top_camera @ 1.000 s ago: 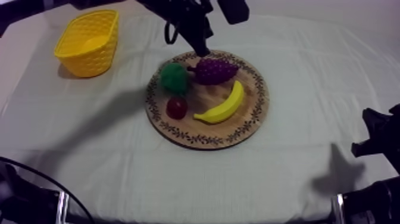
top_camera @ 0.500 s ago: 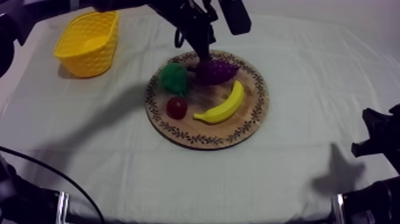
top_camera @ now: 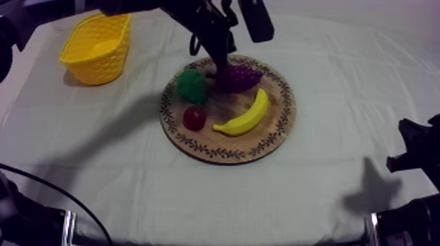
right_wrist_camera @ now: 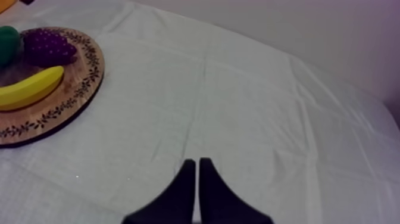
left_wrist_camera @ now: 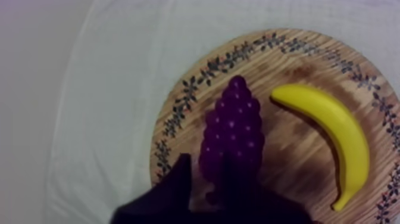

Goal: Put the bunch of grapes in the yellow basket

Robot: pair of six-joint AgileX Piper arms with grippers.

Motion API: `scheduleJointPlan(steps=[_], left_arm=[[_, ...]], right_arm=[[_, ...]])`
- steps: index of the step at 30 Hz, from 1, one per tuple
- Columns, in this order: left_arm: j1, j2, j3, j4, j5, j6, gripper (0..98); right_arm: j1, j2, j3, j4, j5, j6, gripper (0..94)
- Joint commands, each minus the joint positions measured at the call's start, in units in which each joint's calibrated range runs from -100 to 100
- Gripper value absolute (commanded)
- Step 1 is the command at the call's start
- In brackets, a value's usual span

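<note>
The purple bunch of grapes (top_camera: 237,77) lies on the far part of the round wooden board (top_camera: 275,134), stem end toward the pear. My left gripper (top_camera: 222,63) reaches in from the upper left and stands over that end. In the left wrist view its black fingers (left_wrist_camera: 181,179) stand apart, open, one left of the near end of the grapes (left_wrist_camera: 233,128) on the board (left_wrist_camera: 297,161), the other over it. The yellow basket (top_camera: 97,46) stands at the far left with nothing in it. My right gripper (right_wrist_camera: 197,173) is shut on nothing, low over the cloth at the right (top_camera: 414,152).
On the board also lie a banana (top_camera: 247,116), a green pear (top_camera: 191,85) just left of the grapes, and a small red fruit (top_camera: 194,118). Bare cloth stretches between the board and the basket.
My left gripper has come down and slightly right onto the grapes' near end. The fruit, the basket and the right arm have not moved.
</note>
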Motion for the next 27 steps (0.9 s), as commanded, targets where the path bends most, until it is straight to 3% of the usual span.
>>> scheduleJointPlan(steps=[1, 5, 10, 16, 27], left_arm=[[-0.2, -0.3, 0.6, -0.08, 0.0, 0.2, 46.0], [-0.5, -0.8, 2.4, -0.12, 0.2, -0.1, 69.9], [-0.6, -1.5, 3.7, -0.13, 0.6, -1.1, 84.0], [-0.5, -1.8, 4.2, -0.08, 0.9, -1.6, 89.1], [0.2, 3.1, 0.6, -0.41, 1.9, -0.6, 88.2]], right_arm=[[0.0, 0.0, 0.0, 0.0, 0.0, 0.0, 0.2], [0.0, 0.0, 0.0, 0.0, 0.0, 0.0, 0.2], [0.0, 0.0, 0.0, 0.0, 0.0, 0.0, 0.2], [0.0, 0.0, 0.0, 0.0, 0.0, 0.0, 0.2], [0.0, 0.0, 0.0, 0.0, 0.0, 0.0, 0.2]])
